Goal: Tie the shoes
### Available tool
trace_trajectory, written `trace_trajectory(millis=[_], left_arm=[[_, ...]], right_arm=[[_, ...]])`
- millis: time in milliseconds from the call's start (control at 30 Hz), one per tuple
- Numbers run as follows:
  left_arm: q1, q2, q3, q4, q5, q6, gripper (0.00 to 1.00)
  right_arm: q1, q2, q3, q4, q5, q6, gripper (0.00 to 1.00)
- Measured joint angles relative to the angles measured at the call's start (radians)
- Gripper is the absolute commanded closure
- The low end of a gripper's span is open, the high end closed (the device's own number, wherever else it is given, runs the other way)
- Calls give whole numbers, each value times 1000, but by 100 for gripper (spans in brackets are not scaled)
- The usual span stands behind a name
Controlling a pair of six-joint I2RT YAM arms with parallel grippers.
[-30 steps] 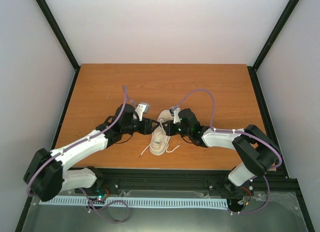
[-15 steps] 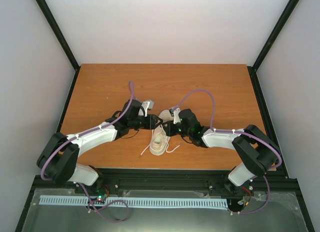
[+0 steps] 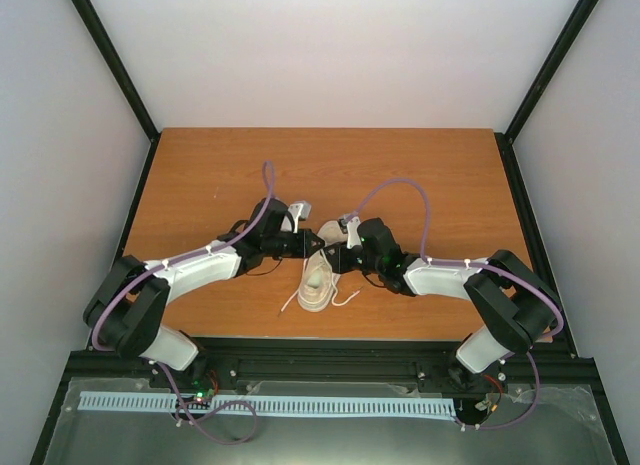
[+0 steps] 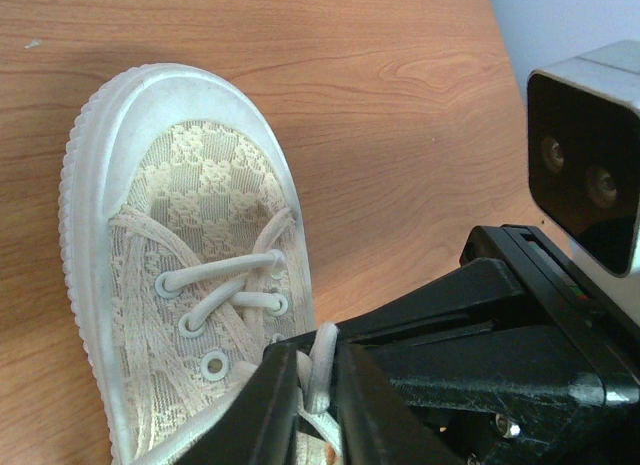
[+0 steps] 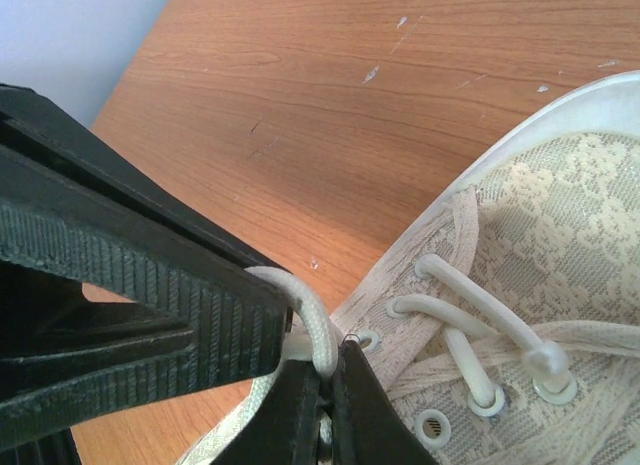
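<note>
Top view: the left hand (image 3: pixel 319 248) and right hand (image 3: pixel 337 259) meet over the sneaker (image 3: pixel 316 283), mid-frame on the tabletop (image 3: pixel 200 175).

Left wrist view: at bottom centre, the left hand pinches a lace loop (image 4: pixel 322 353).

Right wrist view: the right hand, pressed together at bottom centre, nips the lace loop too. Best to let it go with the right hand, keeping hold with the left.

One sneaker (image 3: pixel 316 287), one table (image 3: pixel 420 175), one left tool (image 3: pixel 317 249) and one right tool (image 3: pixel 335 258)

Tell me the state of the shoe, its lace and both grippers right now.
shoe: sole down, untied.
lace: loose, pinched by both grippers.
left gripper: jaws shut on lace.
right gripper: jaws shut on lace.
</note>
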Motion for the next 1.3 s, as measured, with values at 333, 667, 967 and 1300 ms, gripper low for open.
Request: trace_trajectory(millis=[333, 667, 967, 1300], left_arm=[[0, 0, 5, -7, -31, 11, 99], [0, -27, 5, -49, -39, 71, 99], [0, -27, 5, -48, -14, 84, 99], [0, -35, -3, -43, 3, 89, 99]], right_arm=[[0, -40, -2, -47, 12, -35, 33], [-46, -358, -13, -285, 64, -145, 9], [5, -503, -224, -308, 173, -53, 9], [24, -358, -314, -163, 167, 19, 24]])
